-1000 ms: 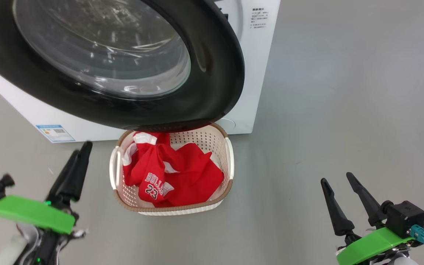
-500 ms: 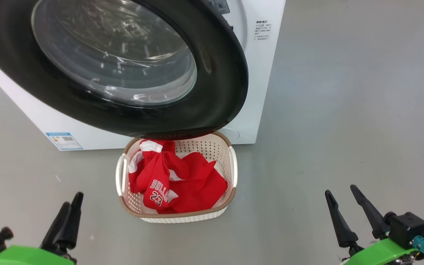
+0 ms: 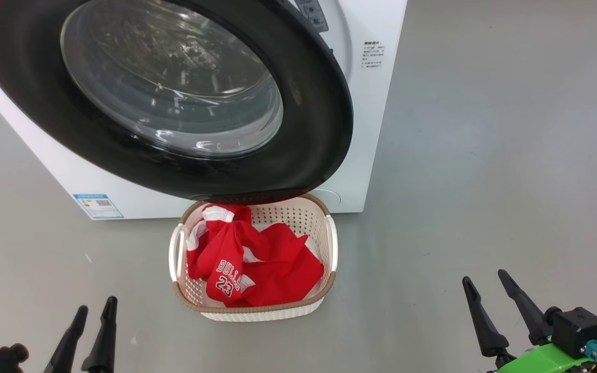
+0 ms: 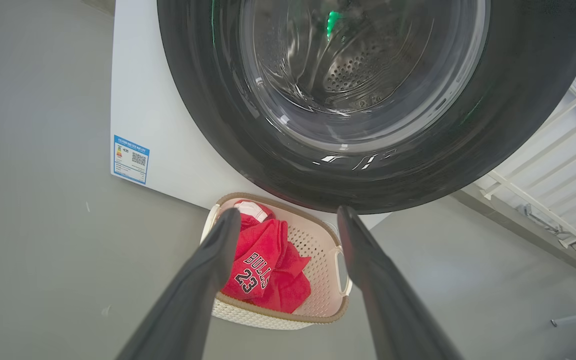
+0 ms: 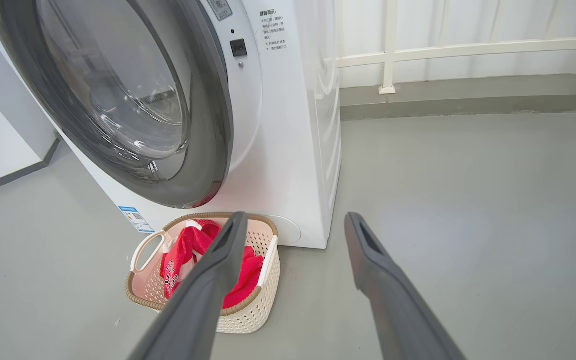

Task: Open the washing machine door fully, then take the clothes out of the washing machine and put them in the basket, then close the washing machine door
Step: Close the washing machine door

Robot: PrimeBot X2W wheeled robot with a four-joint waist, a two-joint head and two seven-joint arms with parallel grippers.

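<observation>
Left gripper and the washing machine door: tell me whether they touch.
Apart. The head view shows the left gripper at the lower left, with bare grey floor between it and the washing machine door.

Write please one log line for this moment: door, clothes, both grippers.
washing machine door: stands open | clothes: in basket | left gripper: open, empty | right gripper: open, empty

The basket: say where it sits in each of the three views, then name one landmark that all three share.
Head view: the basket sits low at centre, under the washing machine door.
Left wrist view: low at centre.
Right wrist view: lower left of centre.
Shared landmark: the blue label on the washing machine.
</observation>
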